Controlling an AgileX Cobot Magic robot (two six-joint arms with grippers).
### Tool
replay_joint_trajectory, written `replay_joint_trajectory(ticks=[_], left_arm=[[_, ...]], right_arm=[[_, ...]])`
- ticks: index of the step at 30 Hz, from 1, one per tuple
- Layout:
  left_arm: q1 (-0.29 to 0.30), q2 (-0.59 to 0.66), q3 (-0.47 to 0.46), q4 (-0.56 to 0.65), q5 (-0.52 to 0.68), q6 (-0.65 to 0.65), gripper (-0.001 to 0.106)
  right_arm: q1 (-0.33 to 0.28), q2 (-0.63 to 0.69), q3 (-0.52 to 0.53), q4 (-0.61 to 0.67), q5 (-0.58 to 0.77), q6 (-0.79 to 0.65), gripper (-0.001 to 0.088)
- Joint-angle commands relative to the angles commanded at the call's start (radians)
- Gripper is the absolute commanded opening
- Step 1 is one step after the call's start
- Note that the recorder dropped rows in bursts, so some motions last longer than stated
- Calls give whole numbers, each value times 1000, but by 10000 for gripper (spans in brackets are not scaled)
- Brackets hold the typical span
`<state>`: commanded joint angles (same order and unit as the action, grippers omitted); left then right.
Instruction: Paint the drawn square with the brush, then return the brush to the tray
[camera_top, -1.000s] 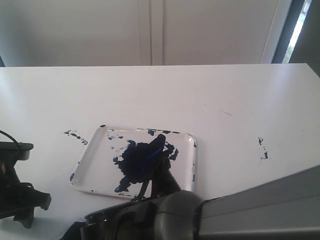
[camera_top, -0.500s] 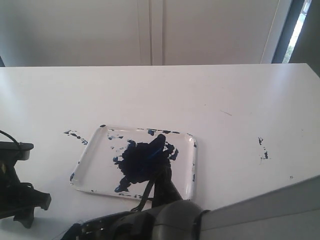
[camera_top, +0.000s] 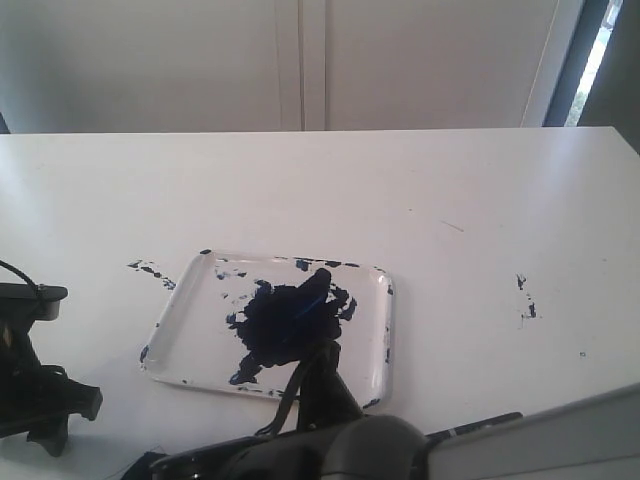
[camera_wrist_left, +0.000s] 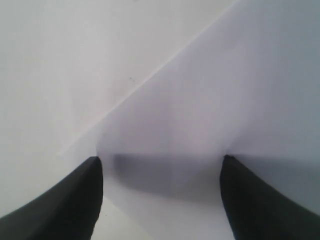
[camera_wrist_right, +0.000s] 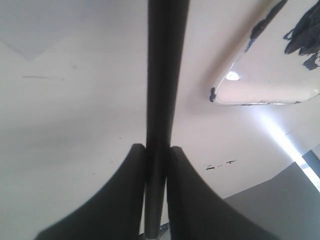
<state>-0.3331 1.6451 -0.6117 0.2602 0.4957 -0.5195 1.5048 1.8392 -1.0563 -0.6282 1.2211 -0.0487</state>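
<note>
Two claws showed in the wrist views. The right claw (camera_wrist_right: 156, 150) was clamped tight on the brush (camera_wrist_right: 162, 75), whose black handle ran straight out between the fingers and off the picture's edge. The left claw (camera_wrist_left: 161, 160) stood spread wide with nothing between its fingers, over bare white surface and its own soft shadow. The worktop (camera_top: 400, 190) was a broad, plain white slab, and the tray (camera_top: 180, 330) lay on it toward the near edge with a big dark blue blotch (camera_top: 285, 320) at its middle and flecks along its rim. A few paint specks (camera_top: 150, 268) marked the worktop just off the tray's far left corner, and more specks (camera_top: 525, 300) lay well apart to the right. The left arm (camera_top: 40, 395) sat at the near left edge, and the grey right arm (camera_top: 540, 440) crossed the near edge just beside the tray. Behind the worktop rose a pale panelled wall (camera_top: 150, 60), with a bright window strip (camera_top: 598, 50) at the far right.
</note>
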Motion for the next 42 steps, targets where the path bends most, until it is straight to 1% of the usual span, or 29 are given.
replay_joint_trajectory(ticks=[14,19,24,30,33,36,38,42], left_arm=[[0,0,0,0,-4,0,695],[0,0,0,0,-4,0,695],[0,0,0,0,-4,0,695],[0,0,0,0,-36,0,695],[0,-3,0,0,-97,0,692],[0,-17,0,0,-148,0,652],[0,-36,0,0,-175,-2,605],[0,-96,0,0,-239,-4,473]], right_arm=[[0,-96,0,-19,0,10,0],[0,-110,0,-19,0,10,0],[0,-95,0,-11,-80,10,0],[-5,-71,0,-75,-110,111,0],[-28,-57,0,-75,-108,160,0],[-63,-50,0,-86,-106,220,0],[-88,-50,0,-94,-106,263,0],[-145,-50,0,-103,-117,323,0]])
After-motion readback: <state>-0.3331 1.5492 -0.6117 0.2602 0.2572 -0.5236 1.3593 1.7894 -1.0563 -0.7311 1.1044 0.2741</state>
